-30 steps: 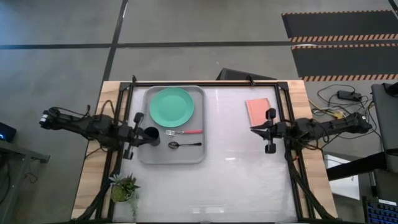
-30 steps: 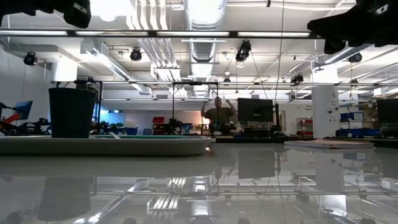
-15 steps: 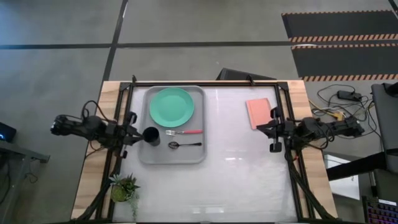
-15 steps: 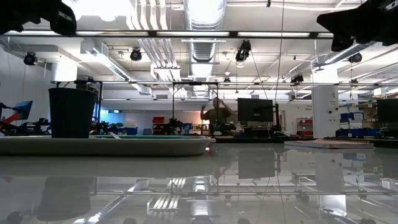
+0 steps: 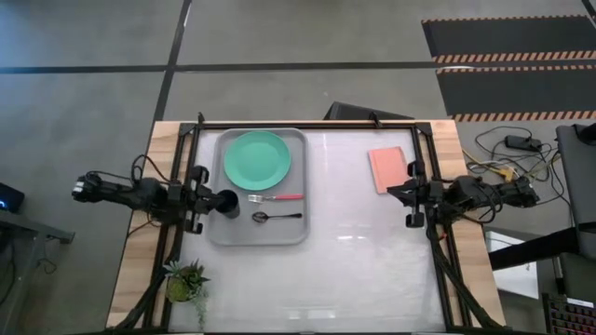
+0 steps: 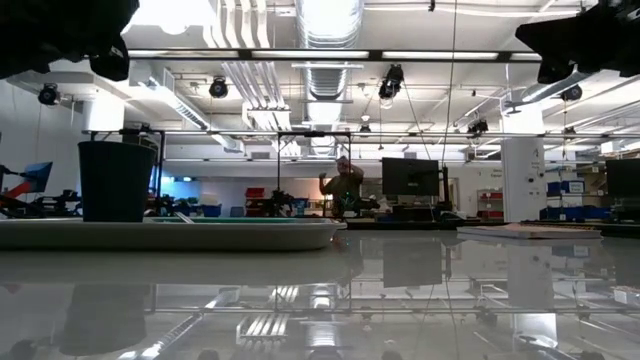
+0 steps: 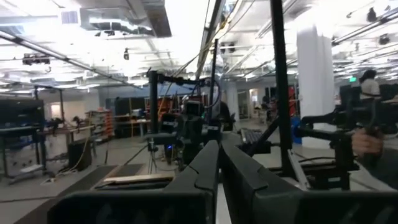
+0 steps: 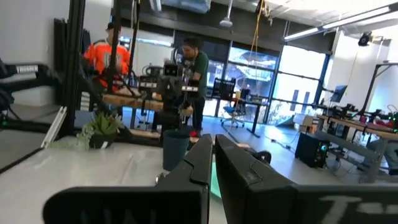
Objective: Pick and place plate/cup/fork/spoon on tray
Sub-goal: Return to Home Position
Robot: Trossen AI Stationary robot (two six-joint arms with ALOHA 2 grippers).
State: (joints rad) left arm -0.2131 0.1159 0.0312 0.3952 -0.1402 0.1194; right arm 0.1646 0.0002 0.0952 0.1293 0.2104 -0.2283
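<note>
The light-grey tray (image 5: 296, 223) lies at the table's far left and also shows in the low view (image 6: 170, 234). On it rest the mint-green plate (image 5: 257, 158), the black cup (image 5: 226, 203), standing upright (image 6: 117, 180), the pink-handled fork (image 5: 277, 197) and the dark spoon (image 5: 277, 217). My left gripper (image 5: 198, 198) hangs shut and empty just left of the cup, over the tray's left rim. My right gripper (image 5: 411, 194) hangs shut and empty at the table's right side, beside the pink pad. The wrist views show each pair of fingers closed together (image 7: 217, 171) (image 8: 212, 165).
A pink rectangular pad (image 5: 386, 169) lies at the far right of the table. A small potted plant (image 5: 183, 280) stands at the near left corner. Black frame rails run along the left, far and right edges. People stand in the room beyond.
My left gripper has stayed just left of the cup. My right gripper has drawn back a little toward the right edge. The tableware on the tray has stayed where it was.
</note>
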